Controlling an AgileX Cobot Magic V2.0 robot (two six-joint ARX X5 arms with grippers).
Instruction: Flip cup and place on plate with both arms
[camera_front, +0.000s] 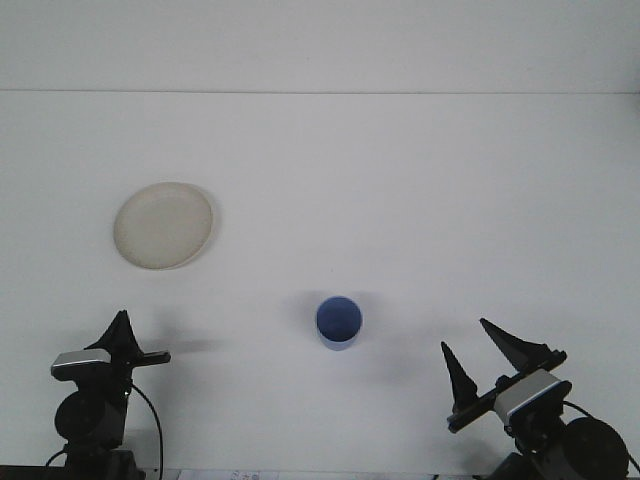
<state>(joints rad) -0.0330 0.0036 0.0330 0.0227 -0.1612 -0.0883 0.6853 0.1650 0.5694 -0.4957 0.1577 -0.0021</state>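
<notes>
Nothing here can be read: no words, numbers, brand marks or signs show on anything in view. The white counter (400, 180) is blank, the pale plate (163, 225) at about ten o'clock carries no print, and the blue cup (339, 322) near the middle has no label that shows. The small light housings on the two arms at the lower corners look plain; any marking on them is too small to tell.

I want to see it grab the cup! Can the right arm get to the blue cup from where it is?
Probably yes. The right gripper is open, and only bare table lies between it and the blue cup.
</notes>
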